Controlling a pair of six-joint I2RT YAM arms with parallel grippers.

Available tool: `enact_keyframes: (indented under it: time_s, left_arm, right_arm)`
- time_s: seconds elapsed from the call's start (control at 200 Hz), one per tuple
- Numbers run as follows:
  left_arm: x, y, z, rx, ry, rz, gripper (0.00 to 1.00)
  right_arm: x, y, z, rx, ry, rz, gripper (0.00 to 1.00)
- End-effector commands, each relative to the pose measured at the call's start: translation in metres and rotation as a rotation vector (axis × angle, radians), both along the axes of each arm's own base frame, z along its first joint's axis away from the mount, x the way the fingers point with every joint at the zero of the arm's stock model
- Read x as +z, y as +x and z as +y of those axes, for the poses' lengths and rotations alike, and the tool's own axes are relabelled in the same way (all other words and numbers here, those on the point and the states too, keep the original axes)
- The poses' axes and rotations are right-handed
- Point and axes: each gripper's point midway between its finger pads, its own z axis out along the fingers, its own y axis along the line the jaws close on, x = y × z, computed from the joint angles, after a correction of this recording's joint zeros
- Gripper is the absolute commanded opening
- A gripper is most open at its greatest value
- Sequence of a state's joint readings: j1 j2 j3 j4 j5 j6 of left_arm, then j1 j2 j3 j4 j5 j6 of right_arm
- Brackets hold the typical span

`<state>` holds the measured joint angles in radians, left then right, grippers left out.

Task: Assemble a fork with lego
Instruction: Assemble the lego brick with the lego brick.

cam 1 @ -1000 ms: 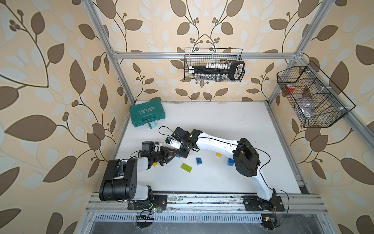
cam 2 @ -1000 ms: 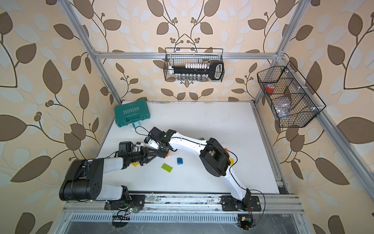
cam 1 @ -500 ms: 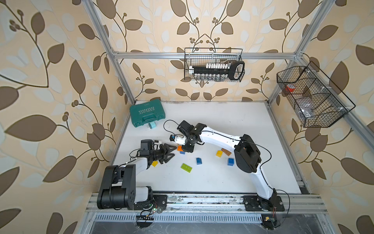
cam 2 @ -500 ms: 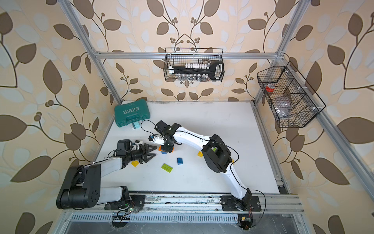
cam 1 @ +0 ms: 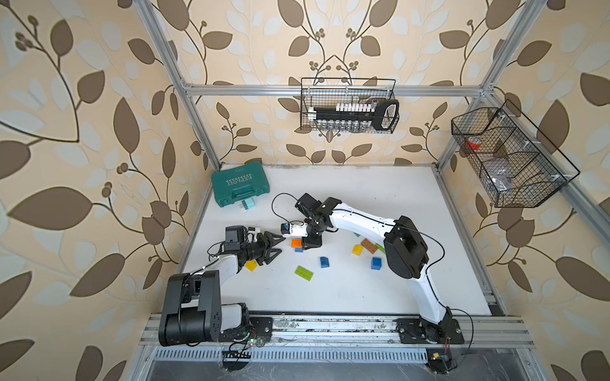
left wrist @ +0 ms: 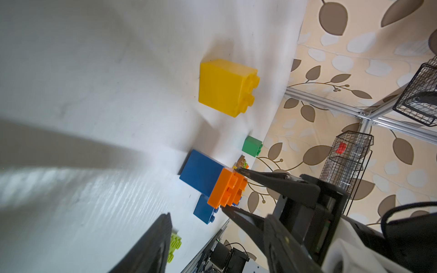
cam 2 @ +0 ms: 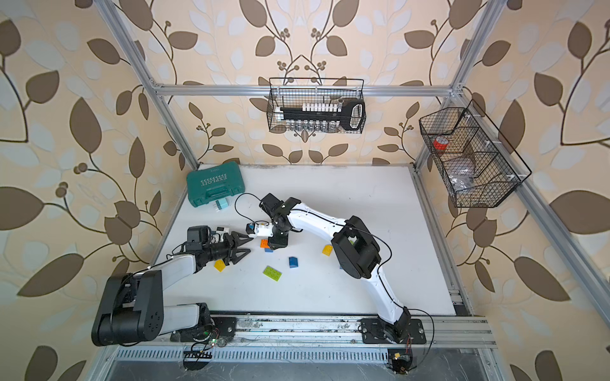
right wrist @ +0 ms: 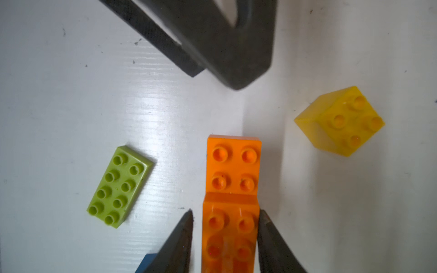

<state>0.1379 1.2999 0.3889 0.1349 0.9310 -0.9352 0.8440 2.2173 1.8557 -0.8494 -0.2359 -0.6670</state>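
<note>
Top views are giving you the whole layout. The white table (cam 1: 379,204) is carrying everything, and the teal tool case (cam 1: 240,185) is sitting well apart from the orange stack (cam 1: 296,243), toward the back wall (cam 1: 264,132). That stack is sitting on the table, with a gripper at each side of it.

Your left gripper (cam 1: 281,245) is hanging just beside the stack, its jaws standing wide apart with nothing between them. Your right gripper (right wrist: 225,211) is pointing straight down over the stack. Only the right wrist view is showing you how it is standing: its fingers (right wrist: 182,236) are straddling the raised end of the stack, a little parted, with a strip of table showing along one finger, so nothing is being clamped. That same view is showing the stack's stepped top, four studs low and more one layer higher.

The left wrist view is adding a blue base brick (left wrist: 201,175) lying directly under the orange. A lime plate (cam 1: 304,273) is lying near the stack, toward the front rail (cam 1: 330,325). Both wrist views are catching a yellow cube (right wrist: 340,120) near the stack that you are not getting from above. In a top view, a brown brick (cam 1: 369,245) is showing well apart from the stack.
</note>
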Motion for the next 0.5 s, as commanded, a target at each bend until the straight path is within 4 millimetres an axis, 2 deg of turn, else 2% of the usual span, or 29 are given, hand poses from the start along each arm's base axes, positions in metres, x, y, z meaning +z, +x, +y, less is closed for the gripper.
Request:
enact_keyframes:
  time_s: [0.0, 0.18, 0.32, 0.495]
  left_arm:
    - [0.012, 0.006, 0.002, -0.029, 0.005, -0.054, 0.67]
    - [0.008, 0.005, 0.002, -0.03, 0.003, -0.045, 0.67]
    - [0.005, 0.005, 0.003, -0.029, 0.006, -0.04, 0.67]
    - [0.006, 0.008, 0.004, -0.023, 0.006, -0.043, 0.67]
  right_arm:
    - [0.006, -0.011, 0.002, 0.033, 0.013, 0.045, 0.5]
    - [0.01, -0.012, 0.004, 0.034, 0.011, 0.029, 0.58]
    - [0.018, -0.006, 0.005, 0.009, 0.02, -0.011, 0.63]
    - [0.041, -0.001, 0.007, -0.044, 0.067, -0.069, 0.69]
